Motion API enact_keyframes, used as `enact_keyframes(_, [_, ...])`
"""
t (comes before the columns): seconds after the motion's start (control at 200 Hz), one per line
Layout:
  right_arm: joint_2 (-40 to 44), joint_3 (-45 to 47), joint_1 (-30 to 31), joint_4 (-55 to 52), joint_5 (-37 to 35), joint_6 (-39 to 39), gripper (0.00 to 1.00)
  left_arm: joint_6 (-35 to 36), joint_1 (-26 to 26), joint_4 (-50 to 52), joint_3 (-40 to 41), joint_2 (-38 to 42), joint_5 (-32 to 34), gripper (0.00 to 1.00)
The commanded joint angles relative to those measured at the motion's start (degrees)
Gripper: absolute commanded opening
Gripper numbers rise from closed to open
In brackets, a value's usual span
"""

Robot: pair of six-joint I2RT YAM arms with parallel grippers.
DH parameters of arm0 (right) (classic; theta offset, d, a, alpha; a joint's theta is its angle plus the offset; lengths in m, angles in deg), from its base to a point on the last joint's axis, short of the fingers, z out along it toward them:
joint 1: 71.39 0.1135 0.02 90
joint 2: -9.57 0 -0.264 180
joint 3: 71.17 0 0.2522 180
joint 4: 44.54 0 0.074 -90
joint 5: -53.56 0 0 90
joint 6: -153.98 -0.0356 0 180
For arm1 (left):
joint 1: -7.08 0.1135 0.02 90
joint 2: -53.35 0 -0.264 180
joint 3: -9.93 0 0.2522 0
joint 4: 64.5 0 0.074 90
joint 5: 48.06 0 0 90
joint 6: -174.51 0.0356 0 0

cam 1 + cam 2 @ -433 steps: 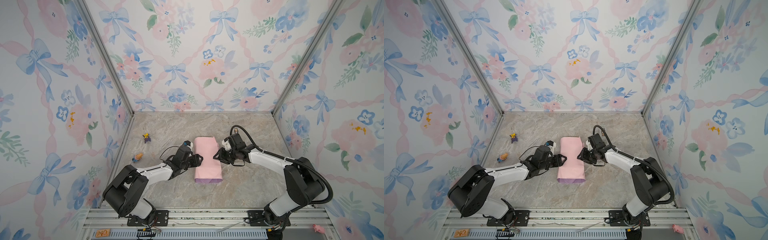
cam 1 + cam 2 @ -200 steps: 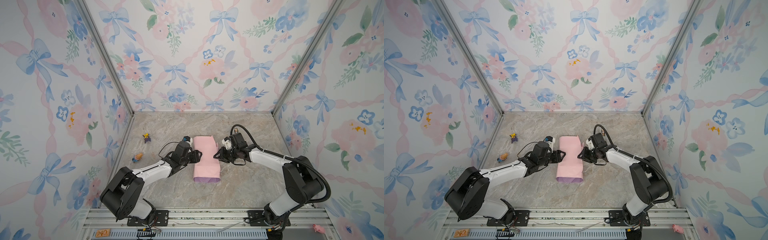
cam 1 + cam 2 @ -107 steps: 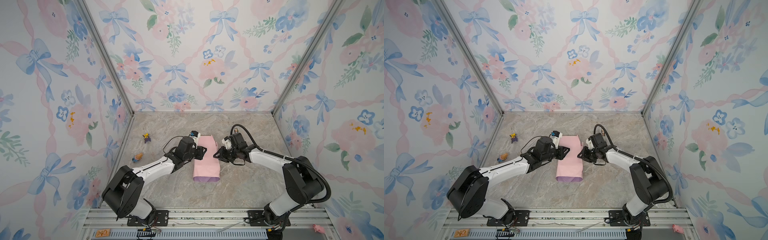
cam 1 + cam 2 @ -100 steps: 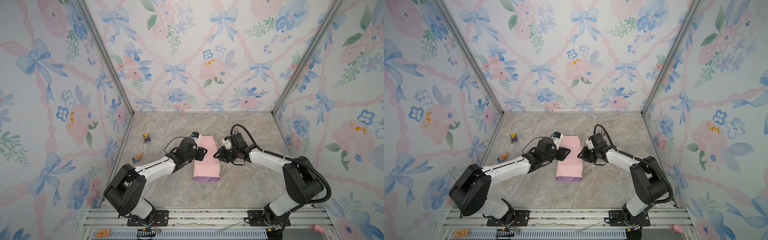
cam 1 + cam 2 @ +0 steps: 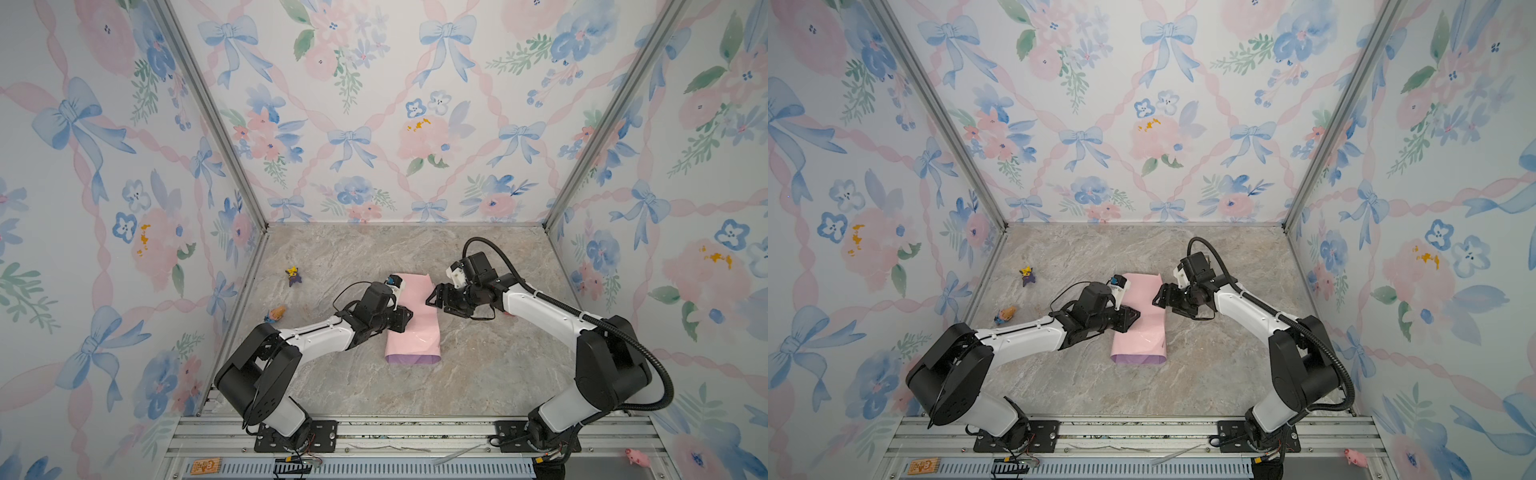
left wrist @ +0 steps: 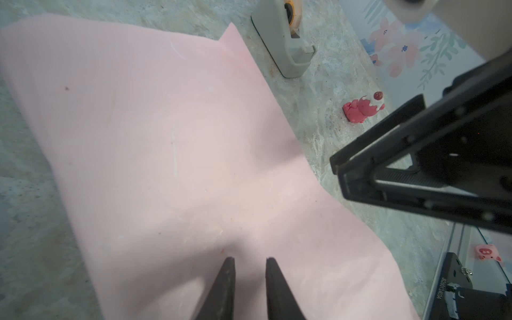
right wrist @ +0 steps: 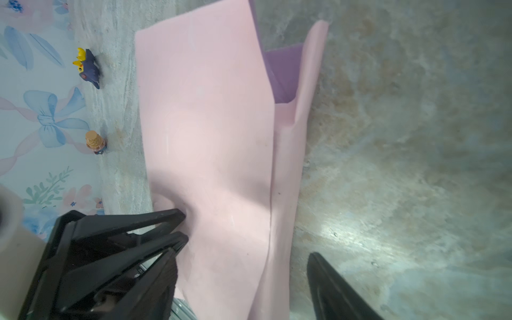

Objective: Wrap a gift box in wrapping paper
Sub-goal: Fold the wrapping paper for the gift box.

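Left claw (image 5: 407, 319) has slid onto the folded-over wrapping paper (image 5: 415, 338), tips barely apart; right claw (image 5: 434, 297) gapes beside it; open ends remain unfolded.

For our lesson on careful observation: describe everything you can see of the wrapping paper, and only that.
The wrapping paper is a thin, smooth sheet folded into a long, flattish sleeve. It is pale pink outside, with lilac showing at its near open end. One long flap overlaps the other, leaving a seam along its length. It lies on the marbled table. The left gripper, fingers almost together, sits at one long edge. The open right gripper sits at the opposite edge, not gripping it.
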Motion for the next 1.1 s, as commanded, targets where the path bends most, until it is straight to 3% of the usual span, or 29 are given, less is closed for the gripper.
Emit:
enact_keyframes(0.0, [-4.8, -2.1, -0.3, -5.1, -0.1, 3.1, 0.76, 2.0, -0.5, 0.9, 1.1, -0.5, -0.5, 0.23])
enact_keyframes(0.22, [-9.9, -5.5, -0.3, -3.9, 1.1, 3.3, 0.74, 3.1, -0.7, 1.2, 1.1, -0.4, 0.0, 0.23])
enact_keyframes(0.365, [-10.7, -4.5, -0.3, -2.8, 1.5, 2.9, 0.48, 3.4, -0.8, 1.2, 1.1, -0.1, 0.3, 0.24])
enact_keyframes(0.495, [-9.4, -1.4, -0.3, -0.8, 0.8, 0.9, 0.38, 2.7, -0.5, 1.5, -0.3, 1.1, 1.0, 0.34])
enact_keyframes(0.655, [-8.3, 2.4, -0.3, 3.4, 0.4, -2.4, 0.34, 0.2, 0.0, -0.7, -2.6, 2.9, -0.2, 0.37])
enact_keyframes(0.91, [-7.7, 2.8, -0.1, 5.4, 0.4, -2.5, 0.32, -0.7, 0.8, -3.3, -4.5, -2.0, -2.8, 0.25])
enact_keyframes(1.095, [-6.4, 2.5, -0.2, 4.7, 0.4, -1.6, 0.35, 0.5, 0.9, -3.3, -3.5, -5.4, -2.1, 0.24])
